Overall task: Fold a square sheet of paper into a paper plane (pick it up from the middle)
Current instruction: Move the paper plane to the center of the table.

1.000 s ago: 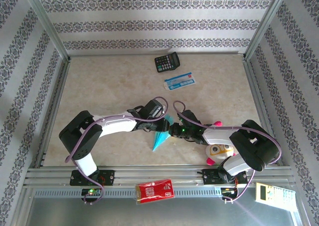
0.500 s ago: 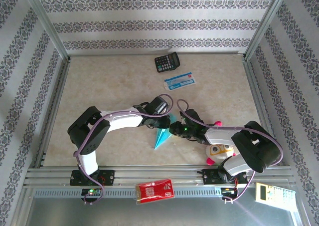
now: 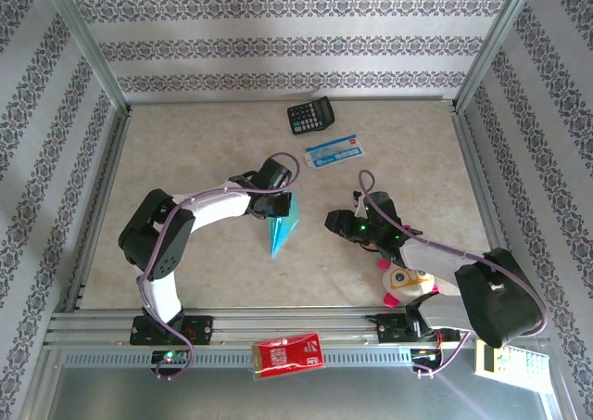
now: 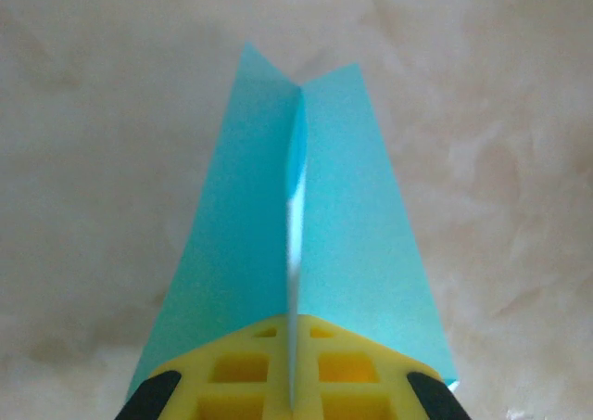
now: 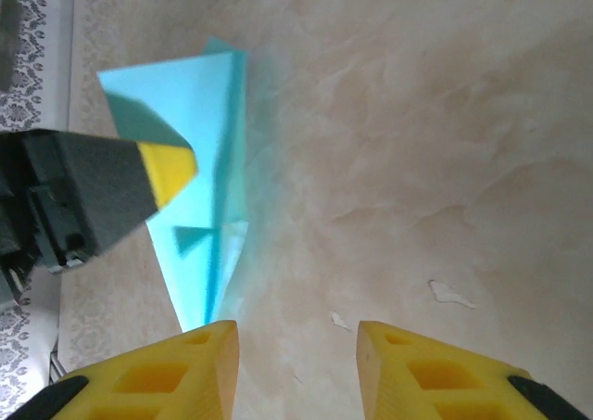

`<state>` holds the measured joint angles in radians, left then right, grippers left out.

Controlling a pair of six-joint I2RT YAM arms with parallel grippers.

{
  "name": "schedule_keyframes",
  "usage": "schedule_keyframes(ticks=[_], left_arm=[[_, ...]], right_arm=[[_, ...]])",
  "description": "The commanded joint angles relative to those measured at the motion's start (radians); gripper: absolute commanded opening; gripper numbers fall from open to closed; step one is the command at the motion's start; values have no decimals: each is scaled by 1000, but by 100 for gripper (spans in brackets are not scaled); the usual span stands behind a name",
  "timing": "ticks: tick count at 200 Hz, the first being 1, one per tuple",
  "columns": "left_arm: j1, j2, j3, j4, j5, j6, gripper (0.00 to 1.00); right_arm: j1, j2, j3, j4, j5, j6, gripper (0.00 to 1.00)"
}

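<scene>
— What's different from a second ago?

— The two arms have split. Both were crowded over the plane mid-frame; now the right pincer has pulled back to the right and let go, and the left pincer has carried the plane up and to the left.

— So who has it?

— The left alone. From its wrist, the fingers are clamped on the centre fold at the bottom of the frame, with the two wings spreading flat up the frame.

— And the right?

— Jaws apart, with only bare tabletop between them. The plane sits upper left in that view, well apart from it.

— What does that mean for the task?

— The folding looks finished, I'd say: a creased dart held by its middle. The nose points toward the bottom of the overhead frame.
</scene>
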<state>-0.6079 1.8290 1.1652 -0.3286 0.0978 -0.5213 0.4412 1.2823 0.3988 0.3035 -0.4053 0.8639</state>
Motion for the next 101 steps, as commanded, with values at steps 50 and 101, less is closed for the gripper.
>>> schedule_keyframes(ticks=[50,101], left_arm=[[31,130,116,-101,-25,52,14],[31,156,114,-90,0,29,21]], right_arm=[[-54,-18,-49,-6,-52,-32,38],[-68,-32,-81,-9,-56,-29,38]])
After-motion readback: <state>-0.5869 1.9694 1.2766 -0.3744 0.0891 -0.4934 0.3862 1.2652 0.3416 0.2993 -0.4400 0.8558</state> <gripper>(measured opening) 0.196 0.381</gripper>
